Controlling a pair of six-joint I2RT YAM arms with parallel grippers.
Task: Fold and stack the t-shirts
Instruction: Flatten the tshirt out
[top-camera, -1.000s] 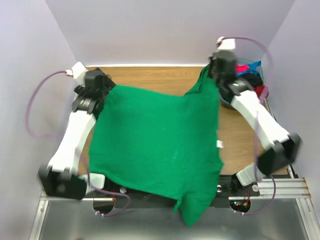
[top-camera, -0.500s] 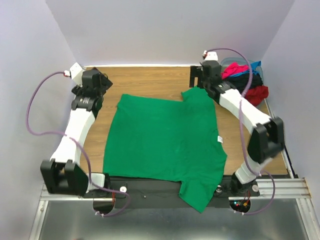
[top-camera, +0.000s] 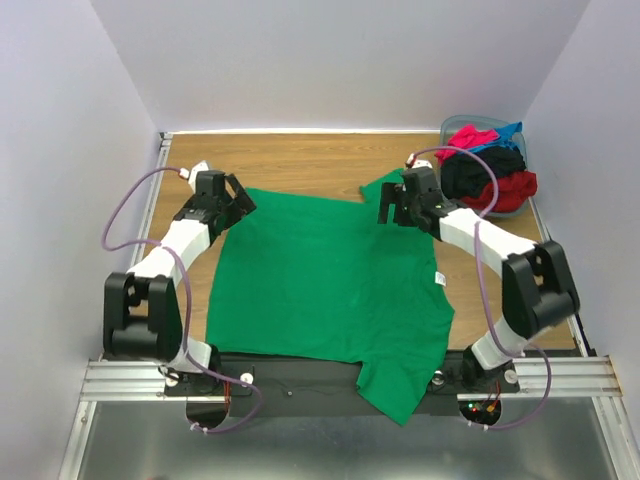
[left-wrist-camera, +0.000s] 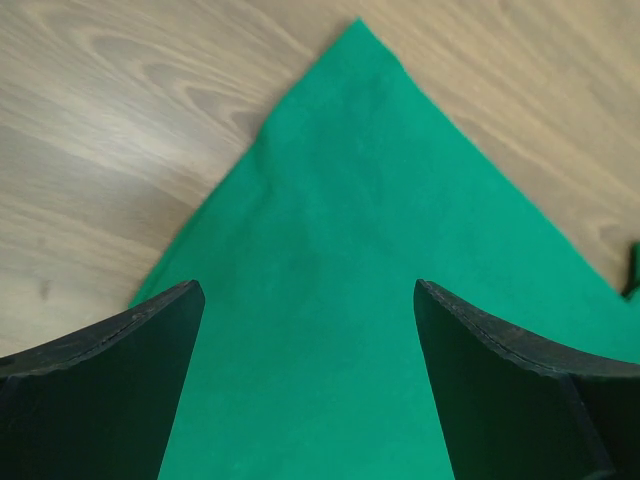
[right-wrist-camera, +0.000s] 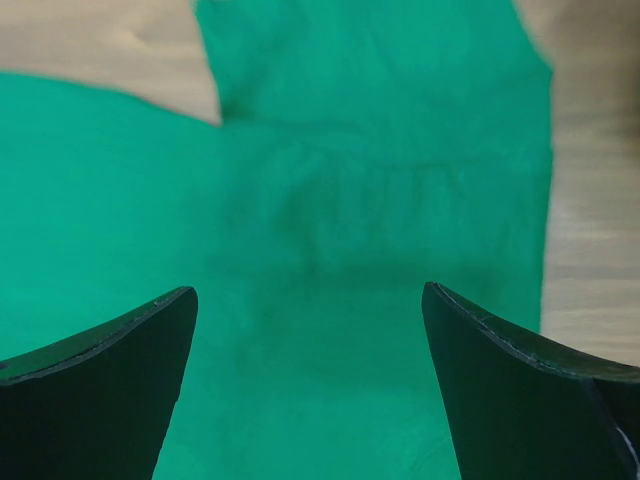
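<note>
Lying flat on the wooden table (top-camera: 300, 152), the smooth green t-shirt (top-camera: 330, 290) had one sleeve over the near edge. The left gripper (top-camera: 240, 198) and right gripper (top-camera: 388, 205) stood wide open, empty, at its far corners.

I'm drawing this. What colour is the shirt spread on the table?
The shirt is plain bright green, seen best in the top external view.

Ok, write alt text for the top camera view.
A green t-shirt lies spread flat on a wooden table. The left fingers and right fingers stand open over its far corners; a bin of more shirts sits far right.
</note>
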